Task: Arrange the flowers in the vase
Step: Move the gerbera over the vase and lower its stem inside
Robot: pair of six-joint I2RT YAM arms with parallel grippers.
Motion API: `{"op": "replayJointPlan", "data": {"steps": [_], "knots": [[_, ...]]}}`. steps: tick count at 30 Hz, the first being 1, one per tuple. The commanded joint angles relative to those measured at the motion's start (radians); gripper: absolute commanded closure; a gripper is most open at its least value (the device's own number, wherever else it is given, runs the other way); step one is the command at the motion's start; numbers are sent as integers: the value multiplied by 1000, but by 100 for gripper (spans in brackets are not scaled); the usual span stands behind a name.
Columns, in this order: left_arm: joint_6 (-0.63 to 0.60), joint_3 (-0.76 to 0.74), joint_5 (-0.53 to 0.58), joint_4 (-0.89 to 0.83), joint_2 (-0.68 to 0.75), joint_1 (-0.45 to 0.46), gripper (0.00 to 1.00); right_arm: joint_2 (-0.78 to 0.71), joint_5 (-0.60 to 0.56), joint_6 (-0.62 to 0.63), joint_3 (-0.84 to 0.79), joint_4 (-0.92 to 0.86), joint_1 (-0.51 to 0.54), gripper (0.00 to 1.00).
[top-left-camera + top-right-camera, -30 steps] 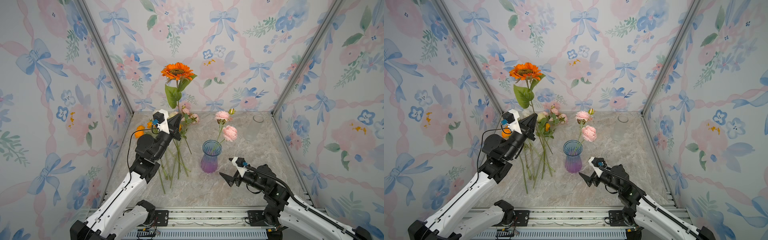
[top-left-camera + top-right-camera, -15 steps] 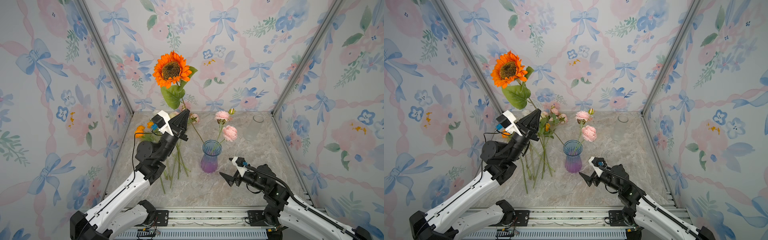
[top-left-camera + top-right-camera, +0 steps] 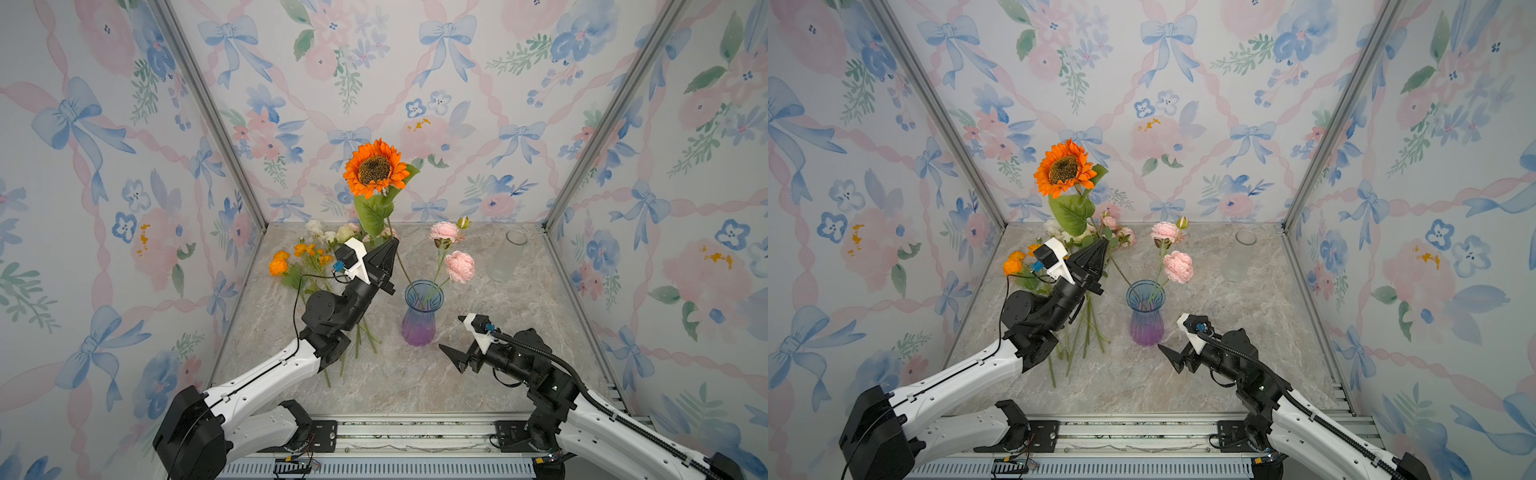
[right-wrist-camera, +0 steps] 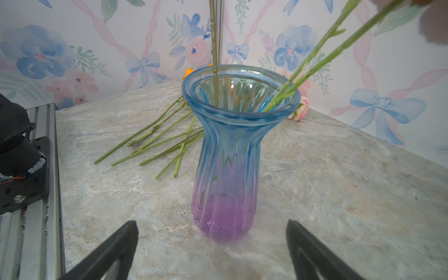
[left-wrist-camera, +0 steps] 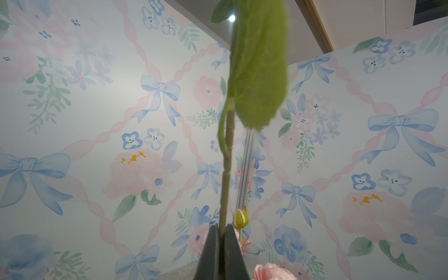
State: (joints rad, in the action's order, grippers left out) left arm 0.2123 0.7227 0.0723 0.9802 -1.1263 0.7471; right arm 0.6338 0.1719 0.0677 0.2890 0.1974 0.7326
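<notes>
Right wrist view: the stem of the sunflower (image 4: 214,48) now dips into the mouth of the vase (image 4: 228,157); a moment ago it hung left of it, so insertion has begun. The left claw (image 3: 392,246), clenched, holds this stem below the leaf (image 3: 372,212); the right claw (image 4: 211,226) waits released near the vase.

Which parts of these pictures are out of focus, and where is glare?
Left wrist view: the sunflower stem is sharp, its leaf near the lens is soft, and a lamp makes a bright spot. Right wrist view: the vase is sharp, a pinkish bloom near the lens is blurred. Both top views: sharp, evenly lit.
</notes>
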Motion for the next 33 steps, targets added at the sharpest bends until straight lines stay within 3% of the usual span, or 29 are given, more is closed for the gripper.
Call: {"op": "replayJointPlan", "data": {"steps": [1,10,18,33], "knots": [[17,-20,28,72,-39,25,100,-8,2,-8,-7,4,-10,3],[16,-73,76,115,-139,85,100,-16,4,-9,-5,-1,-11,3],[39,-95,43,112,-204,93,99,-32,2,-7,-5,-8,-11,3],[53,-103,24,91,-266,100,84,-27,1,-8,-4,-9,-11,3]]}}
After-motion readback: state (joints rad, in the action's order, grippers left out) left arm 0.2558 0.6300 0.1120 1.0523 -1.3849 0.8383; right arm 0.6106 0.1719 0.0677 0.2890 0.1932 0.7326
